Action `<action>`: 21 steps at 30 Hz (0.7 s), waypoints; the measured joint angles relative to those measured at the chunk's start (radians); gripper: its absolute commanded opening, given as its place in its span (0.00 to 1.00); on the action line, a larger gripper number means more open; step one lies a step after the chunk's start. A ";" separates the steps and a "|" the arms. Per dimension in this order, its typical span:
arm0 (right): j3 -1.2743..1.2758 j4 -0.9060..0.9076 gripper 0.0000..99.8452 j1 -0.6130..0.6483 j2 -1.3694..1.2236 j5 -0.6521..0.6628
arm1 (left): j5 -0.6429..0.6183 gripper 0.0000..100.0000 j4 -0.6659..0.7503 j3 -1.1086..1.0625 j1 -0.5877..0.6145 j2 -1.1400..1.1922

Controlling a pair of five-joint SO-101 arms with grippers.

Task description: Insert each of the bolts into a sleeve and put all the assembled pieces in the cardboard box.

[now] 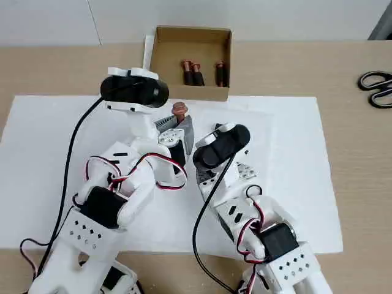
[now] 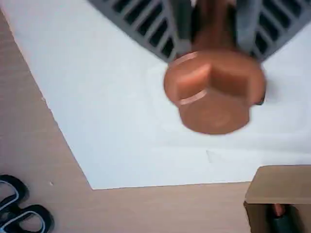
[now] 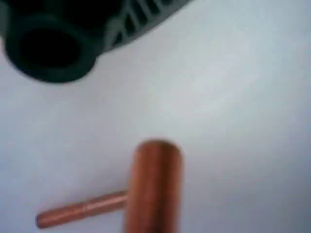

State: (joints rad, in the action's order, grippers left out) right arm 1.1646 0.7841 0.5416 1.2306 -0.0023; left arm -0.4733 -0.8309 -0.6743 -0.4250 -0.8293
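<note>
The cardboard box (image 1: 190, 92) sits just past the white paper (image 1: 288, 184) with three finished pieces in it, so this piece should go there only once it is mated. My left gripper (image 1: 177, 122) is clamped on the shank of the bolt (image 1: 179, 110), head clear of the jaws, just short of the box. My right gripper (image 1: 184, 144) looks closed around the black sleeve (image 3: 48, 51) close by. I'd line the shank up with the sleeve's open bore first, then feed slowly with both grips firm.
</note>
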 measured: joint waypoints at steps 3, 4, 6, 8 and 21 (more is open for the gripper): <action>0.000 0.000 0.00 0.002 0.000 0.000 | 0.000 0.01 0.000 0.000 0.000 0.000; 0.000 0.000 0.00 0.002 0.000 0.000 | 0.000 0.01 0.000 0.000 -0.003 0.000; 0.000 0.000 0.00 0.002 0.000 0.000 | 0.000 0.01 0.000 0.000 -0.023 0.000; 0.000 0.000 0.00 0.002 0.000 0.000 | 0.000 0.01 0.015 0.000 -0.044 0.000; -0.037 0.000 0.00 0.002 0.000 -0.052 | 0.000 0.01 0.037 0.000 -0.084 0.000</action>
State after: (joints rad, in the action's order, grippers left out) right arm 1.1278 0.7841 0.5432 1.2306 -0.0545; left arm -0.4733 -0.7940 -0.6743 -0.5094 -0.8293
